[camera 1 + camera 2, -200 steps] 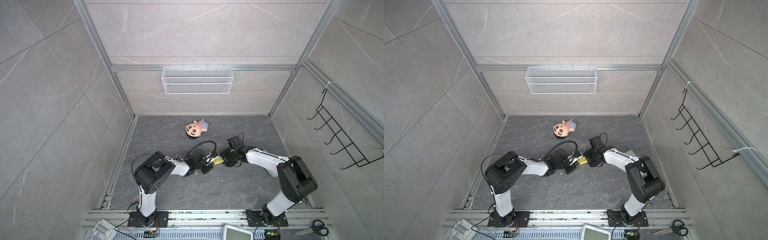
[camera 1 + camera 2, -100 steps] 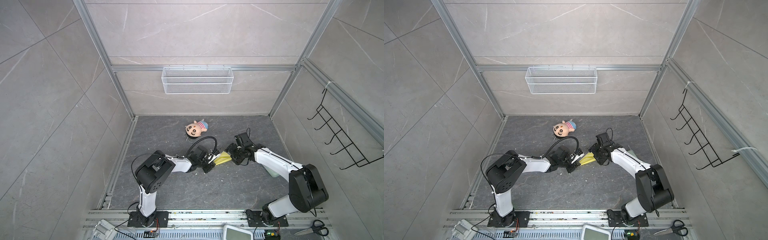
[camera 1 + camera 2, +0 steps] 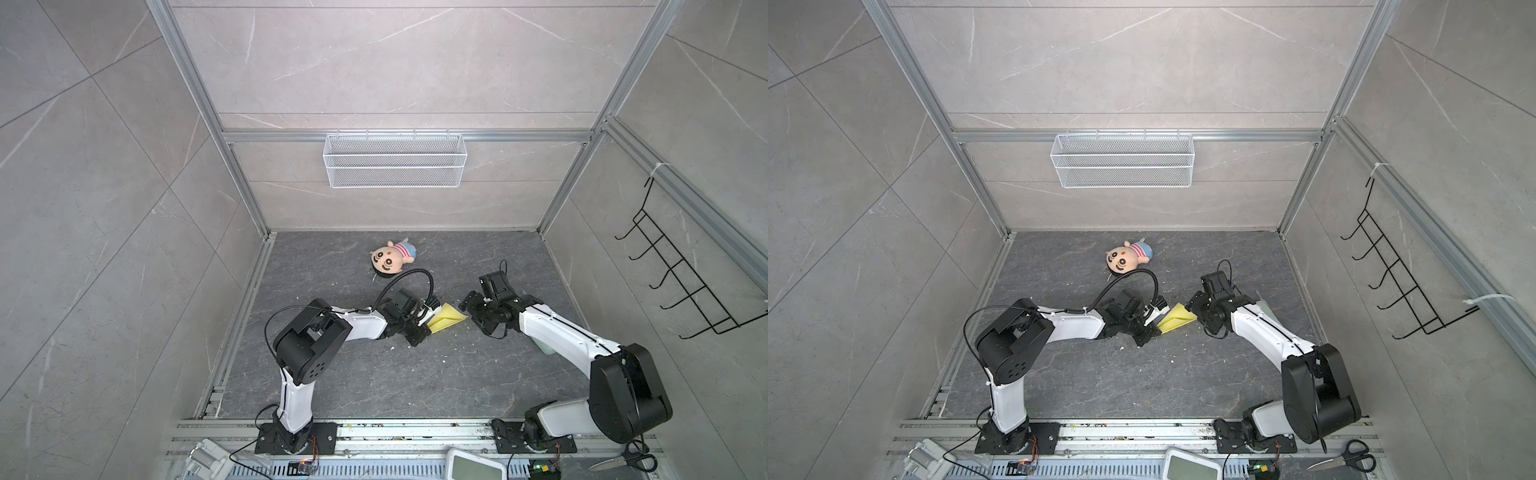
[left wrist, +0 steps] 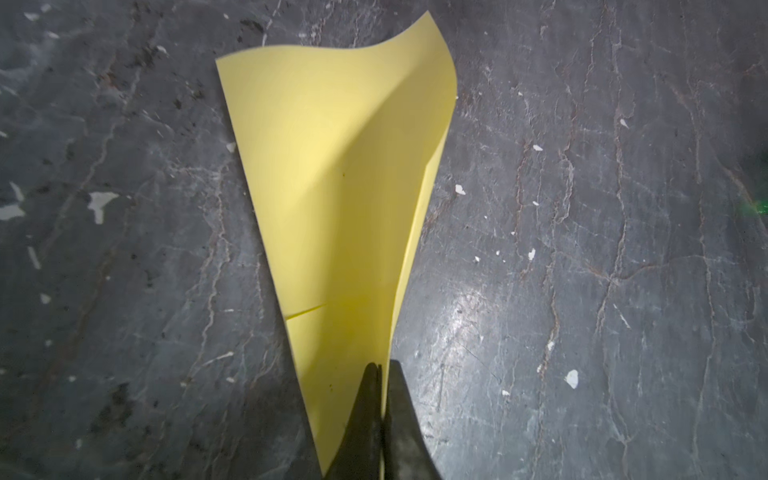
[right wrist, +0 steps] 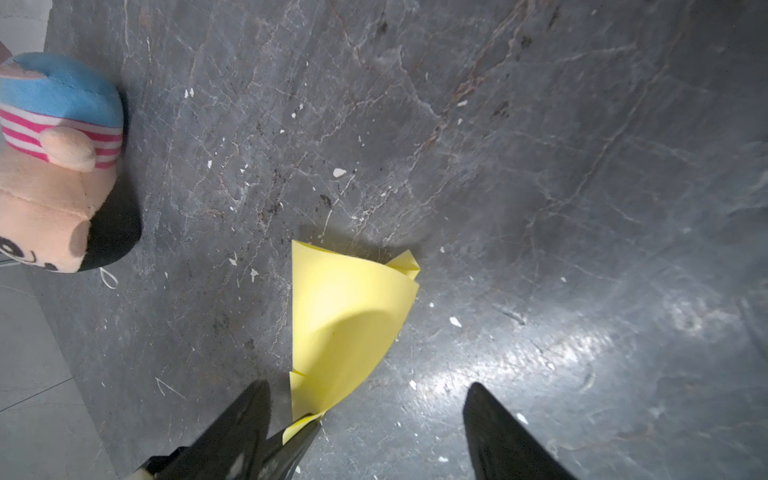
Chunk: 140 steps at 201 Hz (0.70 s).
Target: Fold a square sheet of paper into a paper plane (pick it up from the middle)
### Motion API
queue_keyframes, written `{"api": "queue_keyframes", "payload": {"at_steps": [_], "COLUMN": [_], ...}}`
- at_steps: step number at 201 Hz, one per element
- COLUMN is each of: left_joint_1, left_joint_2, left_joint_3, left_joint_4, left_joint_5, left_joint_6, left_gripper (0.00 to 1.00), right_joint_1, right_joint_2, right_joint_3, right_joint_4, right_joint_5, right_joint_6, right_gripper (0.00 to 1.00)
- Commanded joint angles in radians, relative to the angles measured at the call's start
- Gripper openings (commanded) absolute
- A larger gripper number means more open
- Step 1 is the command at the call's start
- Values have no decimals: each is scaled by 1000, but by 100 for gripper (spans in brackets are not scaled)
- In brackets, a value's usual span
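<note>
Grey tiled walls and aluminium framing box in a dark, veined tabletop (image 3: 374,374), scuffed and flecked with pale crumbs. A wire basket (image 3: 395,166) hangs on the back wall and a hook rack (image 3: 681,282) on the side wall at 3 o'clock. What I care about sits mid-table: the paper plane (image 3: 446,324), half made, lies between my two tools with its long axis running roughly 9 to 3 o'clock. My left gripper (image 4: 382,368) is clamped tight on the narrow end at the 9 o'clock side. From there the sheet flares wider, one edge curling up off the surface. My right gripper (image 5: 368,386) sits just beside the paper at its 3 o'clock end, jaws spread wide and holding nothing. So the plane lies toward 9 o'clock from it, and it is the free arm nearest the loose end. I judge any next pinch or press falls to the right arm, coming in along that axis while the left anchors; paper this thin will likely buckle if pushed end-on. The plush doll (image 3: 392,259) lies well apart at 12 o'clock, and a pale green pad (image 3: 544,347) peeks out beneath the right arm; neither crowds the work.
</note>
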<state>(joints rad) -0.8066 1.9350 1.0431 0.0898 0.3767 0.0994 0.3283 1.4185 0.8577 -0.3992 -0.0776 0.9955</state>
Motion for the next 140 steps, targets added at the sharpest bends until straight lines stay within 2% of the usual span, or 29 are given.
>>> {"api": "queue_keyframes", "payload": {"at_steps": [1, 60, 82, 110, 140], "left_joint_1": [5, 26, 41, 61, 71], "left_joint_2": [31, 43, 45, 53, 58], "left_joint_3": [42, 54, 42, 37, 44], "left_joint_4": [-54, -84, -60, -59, -87], "left_joint_5": [30, 42, 65, 105, 132], "left_joint_6": [-38, -124, -188, -267, -322], "left_gripper": [0, 0, 0, 0, 0], "right_joint_1": [-7, -7, -7, -6, -6], "right_joint_2": [-31, -107, -131, -95, 6], "right_joint_3": [-27, -150, -217, -292, -352], "right_joint_4": [3, 172, 324, 574, 829], "right_joint_5": [9, -47, -132, -314, -475], "right_joint_6": [-43, -113, -166, -229, -198], "right_gripper": [76, 76, 75, 65, 48]}}
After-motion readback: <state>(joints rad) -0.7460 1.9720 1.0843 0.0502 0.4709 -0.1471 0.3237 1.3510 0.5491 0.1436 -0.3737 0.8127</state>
